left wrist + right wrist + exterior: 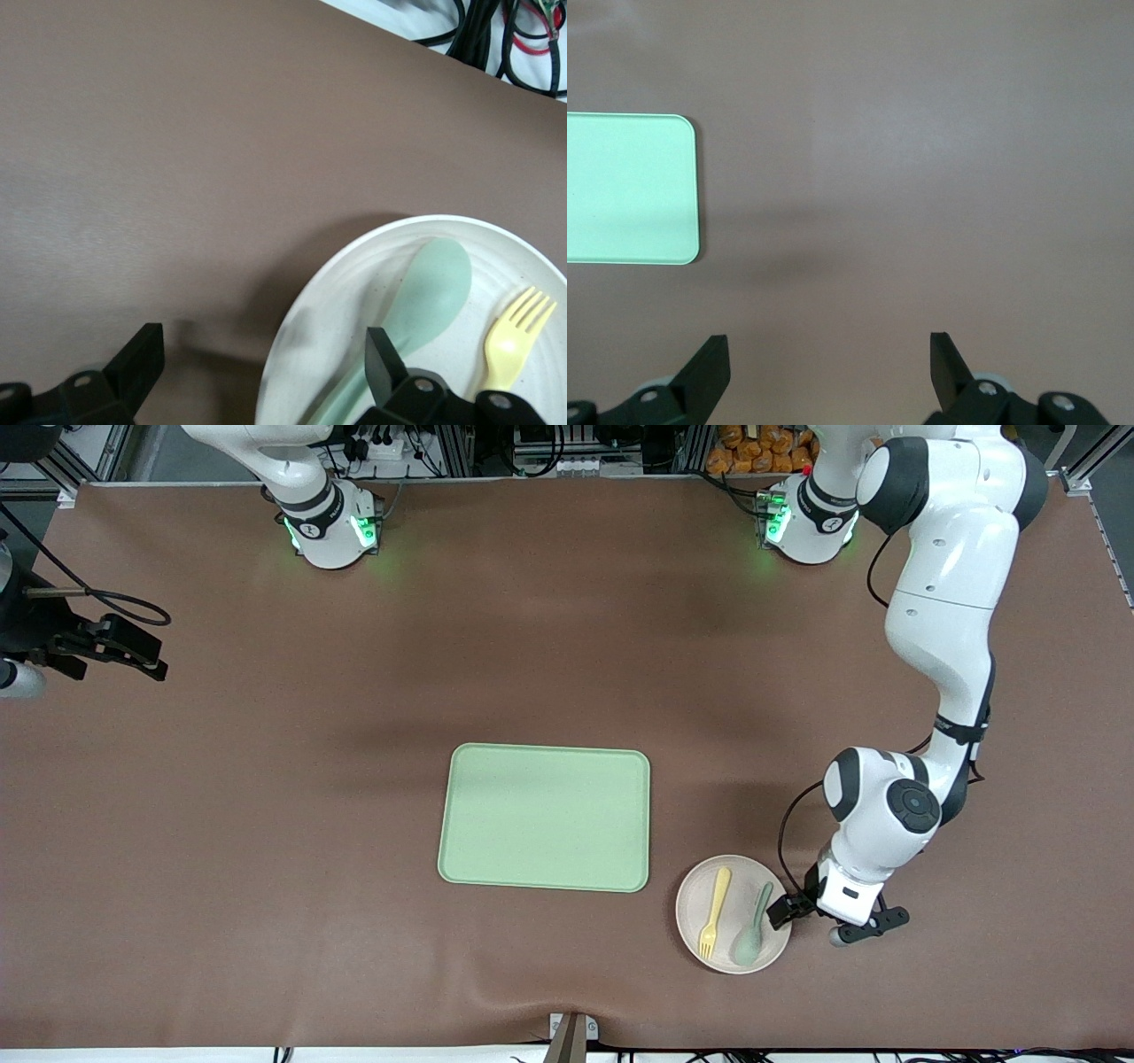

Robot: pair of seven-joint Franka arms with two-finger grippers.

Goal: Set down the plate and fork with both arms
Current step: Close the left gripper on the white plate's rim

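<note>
brown table (266,824) | tray (545,817) beside plate (719,948) | spoon (753,934) beside fork (714,913)

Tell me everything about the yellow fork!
The fork is small, pale yellow and looks like plastic, with short tines. It lies flat on the round off-white plate, beside a pale green spoon, tines toward the front camera. Nothing grips it; the left hand, open, straddles the plate's rim.
</note>
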